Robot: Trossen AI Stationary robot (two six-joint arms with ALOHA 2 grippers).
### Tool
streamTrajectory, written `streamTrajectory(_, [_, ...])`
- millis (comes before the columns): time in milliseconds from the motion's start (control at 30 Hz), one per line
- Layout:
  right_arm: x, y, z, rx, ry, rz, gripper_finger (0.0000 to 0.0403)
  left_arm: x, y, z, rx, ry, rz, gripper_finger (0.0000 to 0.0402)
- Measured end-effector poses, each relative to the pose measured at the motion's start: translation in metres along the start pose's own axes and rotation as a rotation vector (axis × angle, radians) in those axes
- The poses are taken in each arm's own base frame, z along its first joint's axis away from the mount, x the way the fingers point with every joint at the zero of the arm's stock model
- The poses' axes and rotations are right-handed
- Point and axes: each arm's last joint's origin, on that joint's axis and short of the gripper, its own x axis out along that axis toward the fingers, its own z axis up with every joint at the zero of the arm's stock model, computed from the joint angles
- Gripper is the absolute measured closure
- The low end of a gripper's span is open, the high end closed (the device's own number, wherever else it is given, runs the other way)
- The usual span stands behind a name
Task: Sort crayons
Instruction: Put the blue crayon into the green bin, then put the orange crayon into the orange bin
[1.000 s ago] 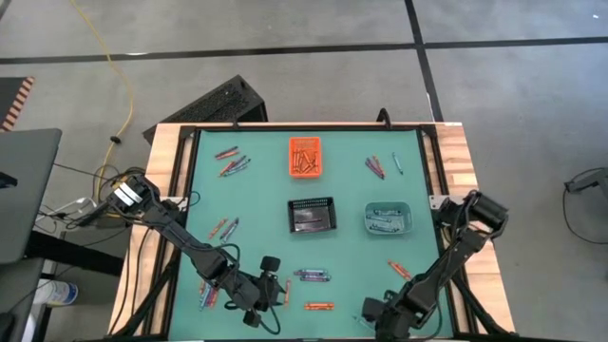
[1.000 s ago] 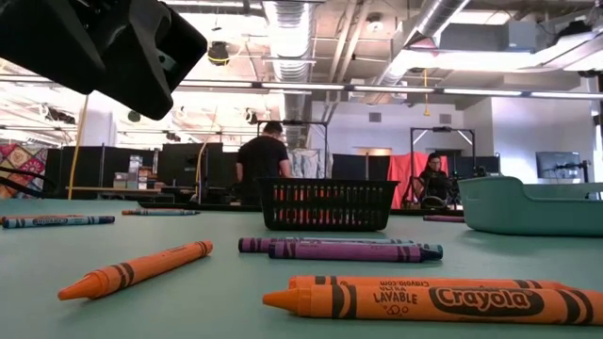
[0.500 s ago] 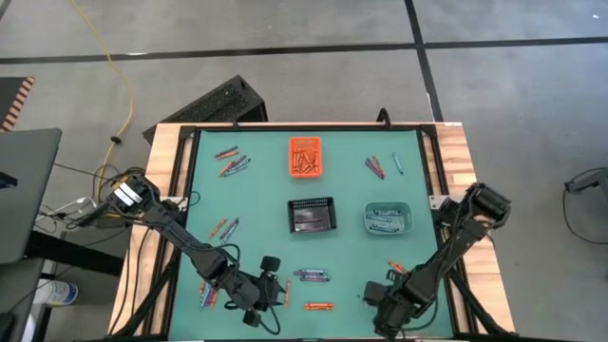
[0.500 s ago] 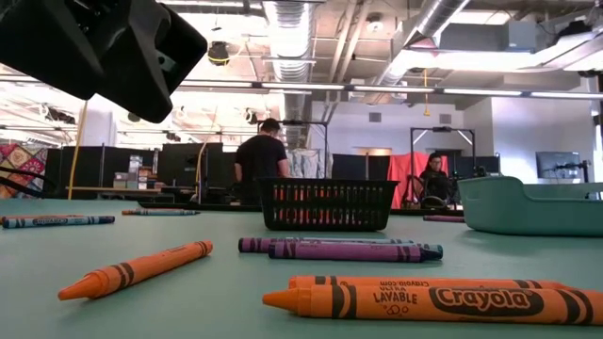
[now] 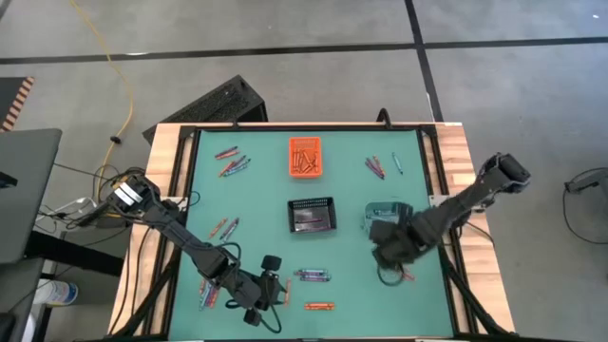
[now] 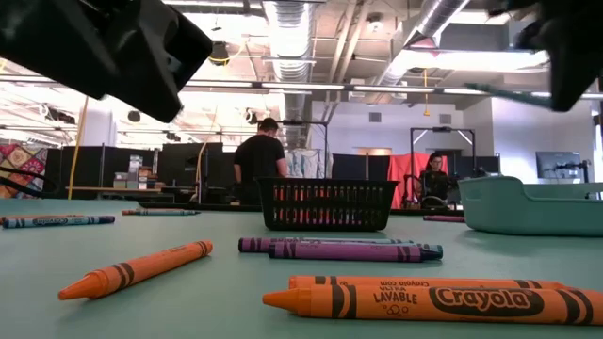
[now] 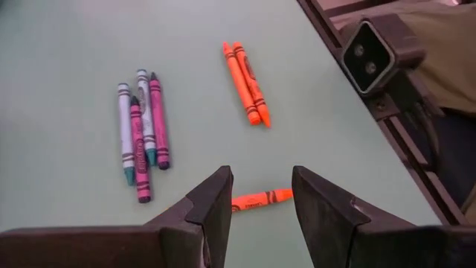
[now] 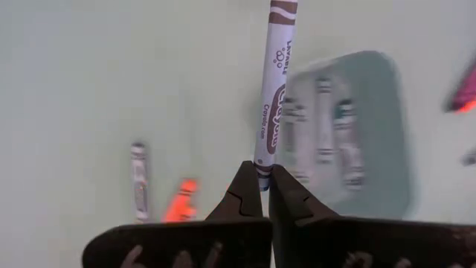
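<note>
Item 1: your right gripper [image 8: 265,195], clamped on a teal crayon [image 8: 274,89] beside the teal bin [image 5: 388,218]. Item 2: your left gripper [image 7: 260,197] (fingers parted, holding nothing) above 1 orange crayon [image 7: 260,199].

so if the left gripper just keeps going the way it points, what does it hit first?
Likely the single orange crayon lying crosswise just beyond the open left gripper, then the table. Depth is hard to judge.

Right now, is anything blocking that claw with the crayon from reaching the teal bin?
Nothing visible. The right claw is shut on a thin blue-teal paper-wrapped crayon, with the teal plastic bin open just beyond it.
</note>
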Motion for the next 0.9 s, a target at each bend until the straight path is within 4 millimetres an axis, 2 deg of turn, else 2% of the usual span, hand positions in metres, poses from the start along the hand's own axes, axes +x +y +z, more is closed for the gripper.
streamTrajectory(200, [0.019, -0.03, 0.016, -0.082, 0.175, -0.051, 0.04, -0.001, -0.005, -0.003, 0.0, 0.019, -0.023, 0.0271])
streamTrajectory(333, [0.038, -0.04, 0.011, -0.119, 0.318, -0.096, 0.04, -0.003, -0.009, -0.008, 0.009, 0.065, -0.016, 0.0271])
streamTrajectory(500, [0.055, -0.051, 0.007, -0.136, 0.355, -0.156, 0.0386, -0.003, -0.009, -0.01, 0.01, 0.077, -0.004, 0.0271])
streamTrajectory(700, [0.061, -0.056, 0.004, -0.125, 0.386, -0.169, 0.0345, -0.003, -0.009, -0.011, 0.01, 0.082, -0.001, 0.0271])
streamTrajectory(900, [0.059, -0.057, 0.005, -0.124, 0.387, -0.181, 0.0311, -0.003, -0.008, -0.012, -0.018, 0.096, 0.017, 0.0271])
